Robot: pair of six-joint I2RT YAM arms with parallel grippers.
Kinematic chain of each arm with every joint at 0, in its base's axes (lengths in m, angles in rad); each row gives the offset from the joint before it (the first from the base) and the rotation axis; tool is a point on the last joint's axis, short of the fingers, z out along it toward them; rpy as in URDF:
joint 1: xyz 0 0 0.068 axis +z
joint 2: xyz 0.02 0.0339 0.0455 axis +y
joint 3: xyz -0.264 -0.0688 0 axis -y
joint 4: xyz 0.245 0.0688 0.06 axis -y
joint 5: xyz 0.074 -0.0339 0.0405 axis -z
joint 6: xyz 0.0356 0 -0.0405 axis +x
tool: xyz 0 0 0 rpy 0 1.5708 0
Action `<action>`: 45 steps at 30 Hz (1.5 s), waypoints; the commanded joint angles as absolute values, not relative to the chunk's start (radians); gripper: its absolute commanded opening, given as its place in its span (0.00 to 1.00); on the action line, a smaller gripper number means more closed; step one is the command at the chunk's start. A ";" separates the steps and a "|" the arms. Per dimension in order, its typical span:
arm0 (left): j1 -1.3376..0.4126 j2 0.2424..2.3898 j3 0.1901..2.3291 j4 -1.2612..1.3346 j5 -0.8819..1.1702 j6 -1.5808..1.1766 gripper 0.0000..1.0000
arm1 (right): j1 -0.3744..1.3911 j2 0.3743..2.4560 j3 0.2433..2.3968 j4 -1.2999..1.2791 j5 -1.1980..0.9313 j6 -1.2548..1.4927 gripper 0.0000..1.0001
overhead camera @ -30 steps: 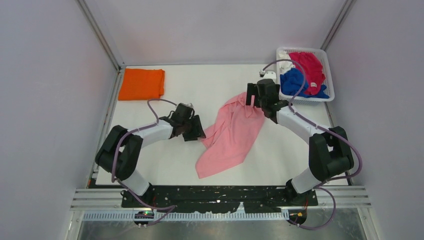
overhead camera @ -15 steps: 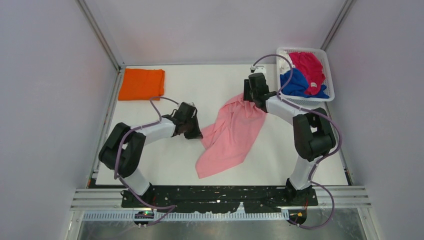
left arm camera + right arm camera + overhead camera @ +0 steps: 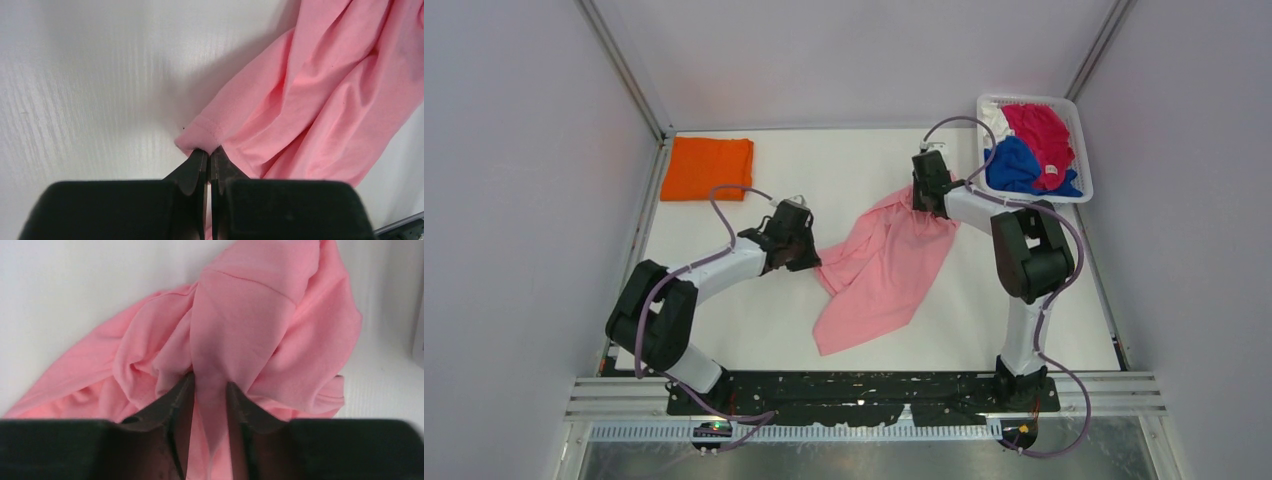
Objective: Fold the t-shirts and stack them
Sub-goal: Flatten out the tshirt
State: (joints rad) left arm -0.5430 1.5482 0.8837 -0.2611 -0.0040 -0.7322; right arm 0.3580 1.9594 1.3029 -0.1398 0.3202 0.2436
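A light pink t-shirt [image 3: 884, 270] lies crumpled and stretched diagonally across the middle of the white table. My left gripper [image 3: 811, 260] is at its left edge. In the left wrist view that gripper [image 3: 209, 151] is shut on a hemmed corner of the pink t-shirt [image 3: 320, 90]. My right gripper [image 3: 927, 198] is on the shirt's far end. In the right wrist view its jaws [image 3: 210, 381] stand narrowly apart with a raised fold of the pink t-shirt [image 3: 250, 315] between them. An orange t-shirt [image 3: 707, 167] lies folded at the back left.
A white mesh basket [image 3: 1083, 150] stands at the back right, close to the right arm. It holds a blue t-shirt [image 3: 1012, 165], a magenta-red one [image 3: 1042, 135] and a white one [image 3: 992, 114]. Grey walls enclose the table [image 3: 754, 320] on three sides.
The left gripper closed on the shirt's left corner and drew back slightly. The right gripper came down onto the shirt's far end and narrowed its jaws around a fold.
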 commanded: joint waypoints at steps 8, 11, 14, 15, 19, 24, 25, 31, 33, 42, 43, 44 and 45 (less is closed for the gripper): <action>-0.544 1.327 0.935 -0.355 -0.212 -0.681 0.00 | 0.362 1.679 1.254 -0.103 0.467 0.254 0.06; -0.545 1.179 0.924 -0.383 -0.297 -0.673 0.00 | 0.362 1.448 1.149 -0.048 0.480 0.247 0.05; -0.545 1.014 0.925 -0.413 -0.365 -0.654 0.00 | 0.360 1.265 1.075 -0.034 0.458 0.245 0.05; -0.544 0.958 0.927 -0.419 -0.390 -0.649 0.00 | 0.360 1.181 1.065 -0.040 0.436 0.242 0.05; -0.544 0.746 0.952 -0.428 -0.429 -0.601 0.00 | 0.361 0.964 1.078 -0.084 0.363 0.240 0.05; -0.544 0.531 1.038 -0.461 -0.440 -0.547 0.00 | 0.360 0.737 1.180 -0.125 0.300 0.252 0.05; -0.544 0.502 1.056 -0.463 -0.430 -0.537 0.00 | 0.360 0.718 1.201 -0.139 0.279 0.252 0.05; -0.543 0.367 1.185 -0.454 -0.320 -0.478 0.00 | 0.362 0.645 1.413 -0.267 0.153 0.269 0.05; -0.544 0.347 1.224 -0.450 -0.285 -0.460 0.00 | 0.360 0.622 1.448 -0.274 0.113 0.287 0.05; -0.543 0.373 1.363 -0.474 -0.253 -0.428 0.00 | 0.361 0.623 1.636 -0.354 0.052 0.273 0.05; -0.544 0.382 1.362 -0.472 -0.256 -0.428 0.00 | 0.361 0.633 1.638 -0.357 0.064 0.271 0.05; -0.544 0.391 1.357 -0.464 -0.264 -0.428 0.00 | 0.361 0.636 1.634 -0.356 0.072 0.270 0.05; -0.544 0.403 1.349 -0.459 -0.276 -0.426 0.00 | 0.361 0.645 1.619 -0.351 0.091 0.270 0.05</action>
